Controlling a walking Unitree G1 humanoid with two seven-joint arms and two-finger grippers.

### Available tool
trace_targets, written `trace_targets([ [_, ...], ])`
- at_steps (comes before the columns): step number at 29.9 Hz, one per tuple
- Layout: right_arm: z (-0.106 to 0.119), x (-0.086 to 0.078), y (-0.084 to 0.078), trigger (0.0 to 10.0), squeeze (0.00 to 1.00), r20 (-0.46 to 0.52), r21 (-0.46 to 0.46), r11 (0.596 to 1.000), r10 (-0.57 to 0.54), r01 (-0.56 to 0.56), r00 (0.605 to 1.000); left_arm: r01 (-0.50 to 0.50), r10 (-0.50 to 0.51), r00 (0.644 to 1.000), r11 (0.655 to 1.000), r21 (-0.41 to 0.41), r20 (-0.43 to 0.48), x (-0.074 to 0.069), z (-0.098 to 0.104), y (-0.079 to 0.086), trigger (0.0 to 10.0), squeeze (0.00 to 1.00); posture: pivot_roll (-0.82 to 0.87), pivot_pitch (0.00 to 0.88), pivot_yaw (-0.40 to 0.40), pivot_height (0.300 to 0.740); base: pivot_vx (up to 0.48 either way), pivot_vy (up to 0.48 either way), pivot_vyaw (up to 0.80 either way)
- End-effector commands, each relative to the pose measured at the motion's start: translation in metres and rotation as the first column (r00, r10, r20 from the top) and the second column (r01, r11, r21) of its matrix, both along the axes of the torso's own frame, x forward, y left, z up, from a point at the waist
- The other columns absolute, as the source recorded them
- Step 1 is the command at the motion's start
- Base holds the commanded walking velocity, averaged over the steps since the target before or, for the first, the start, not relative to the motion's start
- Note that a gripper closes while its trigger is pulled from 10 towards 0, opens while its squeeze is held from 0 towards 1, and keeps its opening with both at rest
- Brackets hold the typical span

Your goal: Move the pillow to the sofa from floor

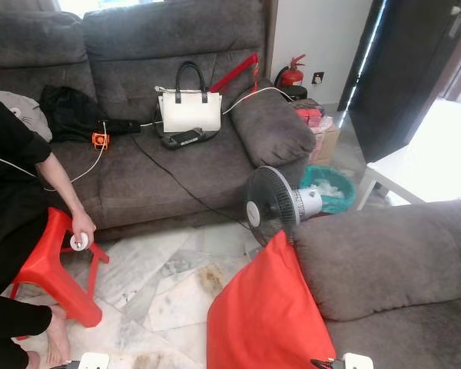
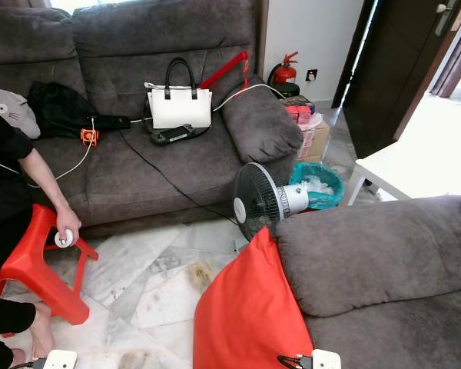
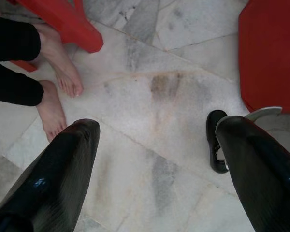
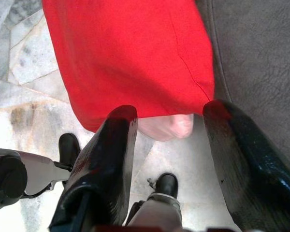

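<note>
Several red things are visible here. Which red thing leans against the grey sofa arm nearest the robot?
The large red fabric pillow, standing on the marble floor. The red plastic stool stands apart, beside the person.

Bright, sharp daylight; right-side glare

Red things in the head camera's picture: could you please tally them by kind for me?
Pillow: 1
Stool: 1
Fire extinguisher: 1
Long red tool on the sofa: 1
Red package on the cardboard box: 1
Total: 5 red things
</note>
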State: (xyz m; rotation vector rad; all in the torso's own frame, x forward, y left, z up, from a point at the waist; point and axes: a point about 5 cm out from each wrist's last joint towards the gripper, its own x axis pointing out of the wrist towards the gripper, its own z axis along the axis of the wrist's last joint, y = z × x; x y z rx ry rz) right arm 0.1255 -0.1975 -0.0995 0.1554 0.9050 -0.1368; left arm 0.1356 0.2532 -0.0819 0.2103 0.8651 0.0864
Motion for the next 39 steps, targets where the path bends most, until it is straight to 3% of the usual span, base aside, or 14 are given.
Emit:
trace_targets([
  [1, -0.0007, -0.0015, -0.0003, 10.0, 0.0, -0.009, 0.003, 1.0, -0.009, 0.009, 1.0, 0.024, -0.024, 1.0, 1.0, 0.015, -0.011, 0.0005, -0.0003, -0.0007, 10.0, 0.0, 0.14, 0.0, 0.002, 0.74, 0.292, 0.0, 0.0],
  [39, -0.0008, -0.0027, 0.0002, 10.0, 0.0, -0.004, 0.005, 1.0, -0.012, 0.012, 1.0, 0.021, -0.02, 0.999, 1.0, 0.02, -0.033, -0.002, -0.0011, 0.002, 10.0, 0.0, 0.14, 0.0, 0.005, 0.74, 0.316, 0.0, 0.0],
])
